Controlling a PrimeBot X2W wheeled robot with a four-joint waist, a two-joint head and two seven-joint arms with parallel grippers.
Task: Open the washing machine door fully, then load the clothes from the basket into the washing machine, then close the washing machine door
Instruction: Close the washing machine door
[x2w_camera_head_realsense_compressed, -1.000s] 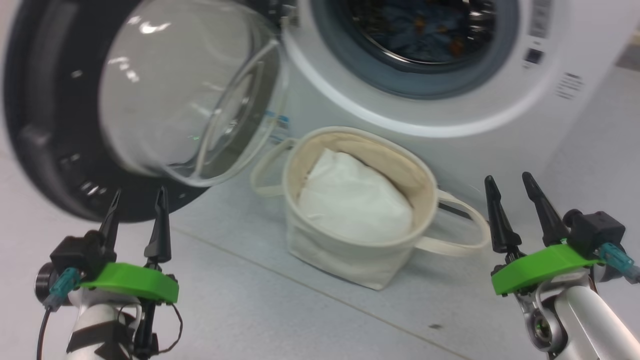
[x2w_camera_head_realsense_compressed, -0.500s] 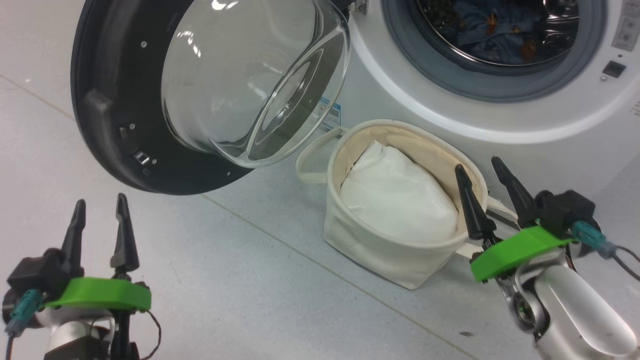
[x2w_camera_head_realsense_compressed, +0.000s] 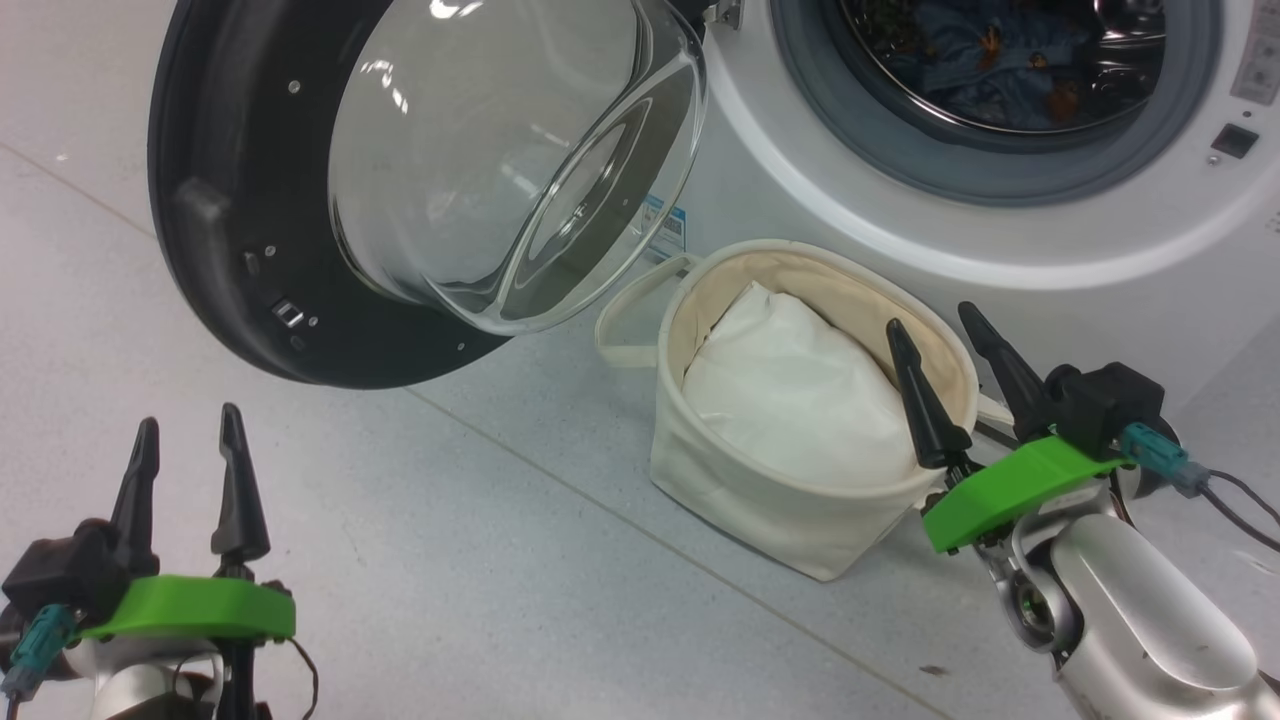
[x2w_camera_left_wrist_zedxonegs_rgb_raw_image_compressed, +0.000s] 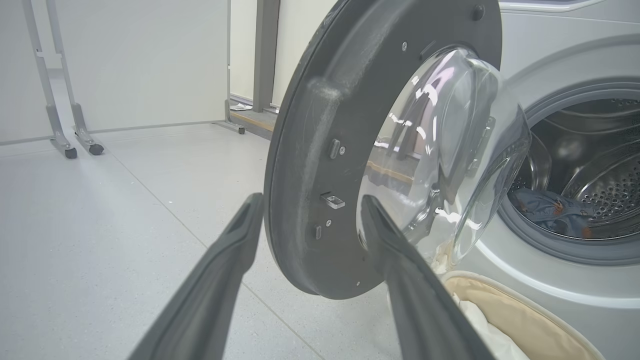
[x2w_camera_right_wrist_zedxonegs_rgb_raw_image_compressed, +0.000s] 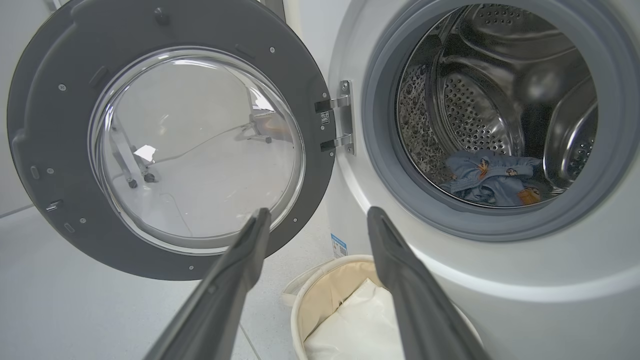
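In the washing machine (x2w_camera_right_wrist_zedxonegs_rgb_raw_image_compressed: 500, 280) lie the clothes (x2w_camera_right_wrist_zedxonegs_rgb_raw_image_compressed: 487, 177); basket (x2w_camera_head_realsense_compressed: 760, 500) seemingly emptied, door (x2w_camera_head_realsense_compressed: 210, 200) awaiting closing; left gripper (x2w_camera_head_realsense_compressed: 189, 420), right gripper (x2w_camera_head_realsense_compressed: 930, 317) spread, empty.

1. A tall grey upright post (x2w_camera_left_wrist_zedxonegs_rgb_raw_image_compressed: 265, 50) stands at the room's back.
2. Left of the post, a plain white wall panel (x2w_camera_left_wrist_zedxonegs_rgb_raw_image_compressed: 140, 60) is evenly lit.
3. Further left, grey metal frame legs (x2w_camera_left_wrist_zedxonegs_rgb_raw_image_compressed: 75, 106) rest on small black casters.
4. Before the post spreads a pale grey speckled floor (x2w_camera_left_wrist_zedxonegs_rgb_raw_image_compressed: 90, 240) with thin seams.
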